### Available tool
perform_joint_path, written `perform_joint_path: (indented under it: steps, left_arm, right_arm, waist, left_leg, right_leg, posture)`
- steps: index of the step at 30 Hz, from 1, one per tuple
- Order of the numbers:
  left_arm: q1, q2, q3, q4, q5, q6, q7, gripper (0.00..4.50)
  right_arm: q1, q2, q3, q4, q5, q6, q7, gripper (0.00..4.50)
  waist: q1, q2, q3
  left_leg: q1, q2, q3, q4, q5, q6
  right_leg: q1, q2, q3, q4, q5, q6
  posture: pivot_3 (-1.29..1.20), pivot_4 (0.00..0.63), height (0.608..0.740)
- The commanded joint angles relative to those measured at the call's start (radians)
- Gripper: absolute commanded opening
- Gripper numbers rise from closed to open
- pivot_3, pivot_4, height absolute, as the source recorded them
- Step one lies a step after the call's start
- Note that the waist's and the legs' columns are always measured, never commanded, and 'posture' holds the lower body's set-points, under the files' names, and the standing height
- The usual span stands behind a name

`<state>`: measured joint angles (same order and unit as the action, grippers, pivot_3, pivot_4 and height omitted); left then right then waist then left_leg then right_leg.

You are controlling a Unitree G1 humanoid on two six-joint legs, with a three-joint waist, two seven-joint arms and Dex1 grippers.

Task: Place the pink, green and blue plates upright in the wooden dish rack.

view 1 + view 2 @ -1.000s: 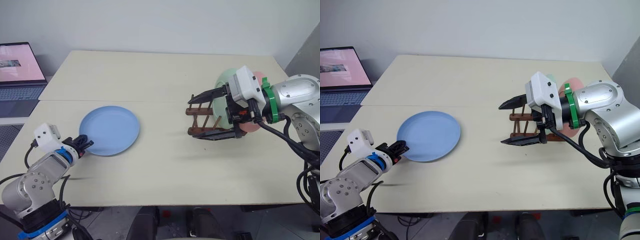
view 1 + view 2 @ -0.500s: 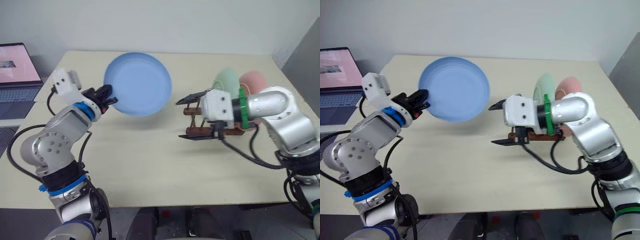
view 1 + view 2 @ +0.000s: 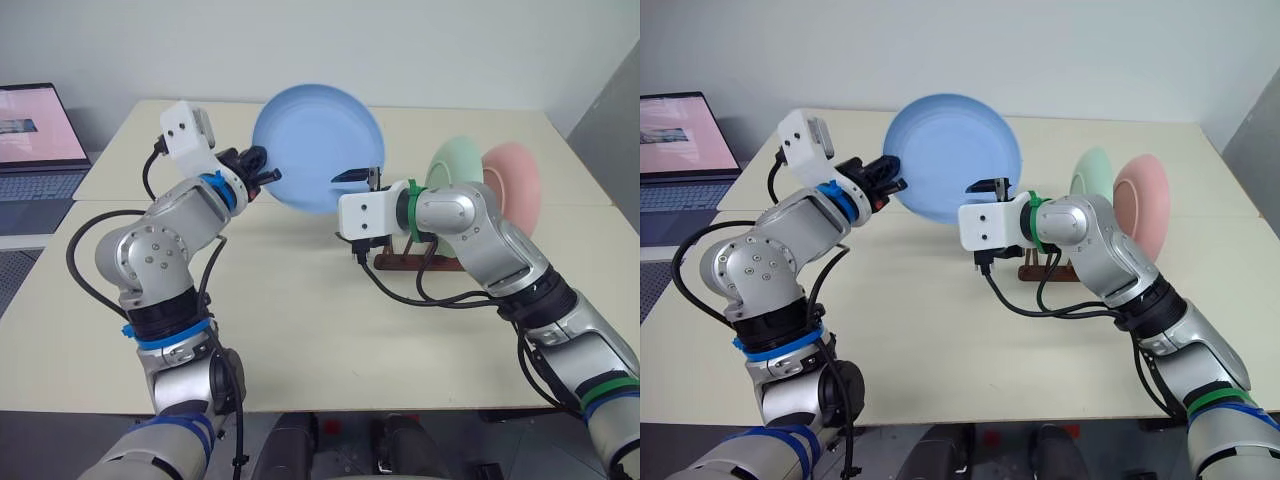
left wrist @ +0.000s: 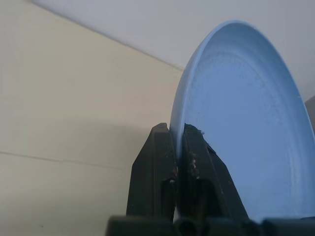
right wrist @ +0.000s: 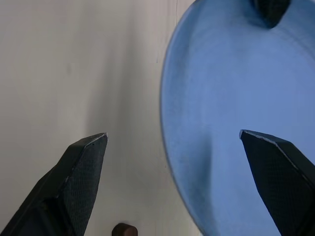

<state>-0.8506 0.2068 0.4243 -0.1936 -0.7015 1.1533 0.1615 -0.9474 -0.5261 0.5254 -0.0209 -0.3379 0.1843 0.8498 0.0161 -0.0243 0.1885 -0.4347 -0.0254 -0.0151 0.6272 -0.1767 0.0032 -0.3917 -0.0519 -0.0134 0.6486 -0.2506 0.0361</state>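
Bench [image 3: 300,330]: pale, two-part top, bare in the near half.

Left tool [image 3: 262,172]: raised above the bench, fingers [image 4: 162,162] pinched tight on the rim of the blue plate [image 3: 318,147]. The plate is held in the air nearly upright, its hollow face turned toward the camera.

Right tool [image 5: 173,140]: fingers spread wide, nothing gripped; the plate's edge is seen between the two tips, contact cannot be told.

Rack [image 3: 420,262]: dark wood, stood on the bench just behind the right arm, right of centre, largely covered by that arm.

Green plate [image 3: 455,163]: stood upright in the rack.

Pink plate [image 3: 514,185]: stood upright just right of the green one.

Laptop [image 3: 40,140]: lid open, at the far left beside the bench.
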Motion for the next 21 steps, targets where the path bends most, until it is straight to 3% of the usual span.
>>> perform_joint_path:
  steps: [1, 5, 7, 11, 15, 18, 21]
  left_arm:
    - [-0.024, 0.003, -0.015, 0.000, 0.006, -0.035, -0.019, 0.00]
    - [-0.022, 0.009, -0.025, 0.003, 0.005, -0.032, -0.030, 0.00]
    - [-0.015, 0.014, -0.027, 0.007, 0.006, -0.030, -0.037, 0.00]
    - [-0.010, 0.031, -0.028, 0.010, -0.007, -0.019, -0.065, 0.00]
    - [-0.004, 0.084, -0.042, 0.027, -0.004, -0.012, -0.122, 0.00]
    - [0.004, 0.124, -0.055, 0.030, -0.013, -0.032, -0.202, 0.78]
    - [0.037, 0.223, -0.096, 0.016, 0.000, -0.122, -0.383, 1.64]
  right_arm:
    - [-0.035, 0.009, -0.016, 0.016, -0.049, -0.045, -0.023, 3.32]
    - [-0.040, 0.017, -0.017, 0.055, -0.087, -0.084, -0.037, 1.84]
    - [-0.044, 0.022, -0.018, 0.070, -0.102, -0.102, -0.042, 1.61]
    - [-0.048, 0.029, -0.029, 0.098, -0.121, -0.141, -0.045, 0.18]
    - [-0.056, 0.032, -0.042, 0.118, -0.123, -0.174, -0.043, 0.04]
    - [-0.057, 0.032, -0.046, 0.125, -0.121, -0.191, -0.043, 0.00]
    - [-0.060, 0.032, -0.054, 0.127, -0.117, -0.198, -0.039, 0.00]
  waist:
    - [-0.001, 0.000, 0.000]
    - [-0.005, 0.000, 0.000]
    - [-0.010, 0.000, 0.000]
    - [-0.011, 0.000, 0.000]
    - [-0.013, 0.000, 0.000]
    - [-0.014, 0.000, 0.000]
    - [-0.017, 0.000, 0.000]
  left_leg:
    - [0.000, 0.000, 0.000, 0.000, 0.000, 0.000]
    - [0.000, 0.000, 0.000, 0.000, 0.000, -0.001]
    - [0.000, 0.000, 0.000, 0.000, 0.000, -0.001]
    - [0.000, 0.000, -0.001, 0.000, 0.001, -0.001]
    - [0.000, 0.000, -0.001, 0.000, 0.001, -0.002]
    - [0.000, 0.000, -0.001, 0.000, 0.001, -0.002]
    - [0.001, 0.000, -0.001, -0.001, 0.001, -0.002]
  right_leg:
    - [0.000, 0.000, 0.000, 0.000, 0.000, 0.000]
    - [0.000, 0.000, 0.000, 0.000, 0.000, 0.000]
    - [0.000, 0.000, 0.000, 0.000, 0.000, 0.000]
    - [0.000, 0.001, 0.000, 0.001, 0.000, 0.000]
    - [0.000, 0.001, 0.000, 0.001, 0.000, 0.000]
    - [0.000, 0.001, 0.000, 0.001, 0.000, 0.000]
    - [0.000, 0.001, 0.000, 0.001, 0.000, 0.000]
  posture:
    - [0.00, 0.150, 0.740]
    - [0.00, 0.150, 0.740]
    - [0.00, 0.150, 0.740]
    - [0.00, 0.150, 0.740]
    - [0.00, 0.150, 0.740]
    - [0.00, 0.150, 0.740]
    - [0.00, 0.150, 0.740]
